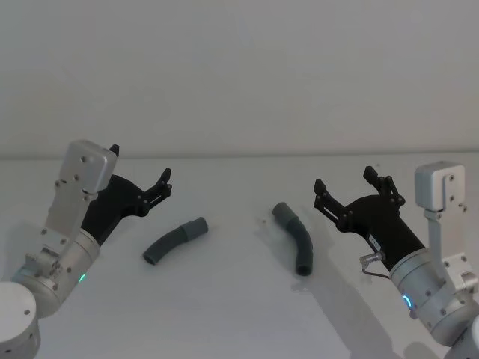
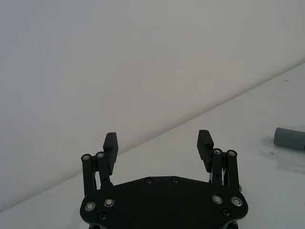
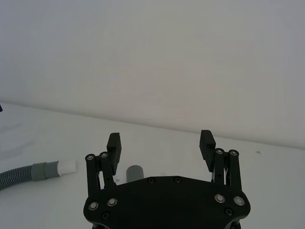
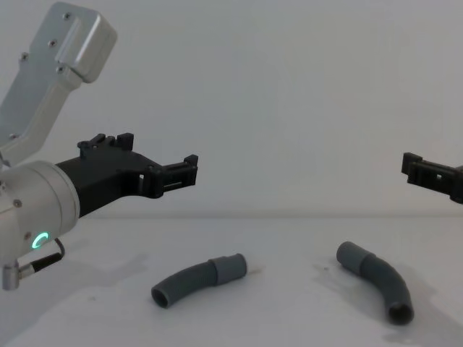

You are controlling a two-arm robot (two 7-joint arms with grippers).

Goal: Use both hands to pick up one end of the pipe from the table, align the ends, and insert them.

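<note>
Head view, grippers first: how are they held?

Both are spread wide, and nothing is gripped. The left gripper is held above the table, to the left of the left piece and clear of it. The right gripper is held to the right of the right piece, also clear.

And where are the pieces laid?

Flat on the table, well apart, with the cuffs at their inner ends. A whitish tip is seen on the left cuff; the right cuff is plain.

How should the pickup be done?

Each piece is probably best taken on the ribbed part just behind its cuff. That way the cuff is left free for mating and the curved hose is kept from swinging. The fingers should be lowered astride the hose, not along it, before being closed.
</note>
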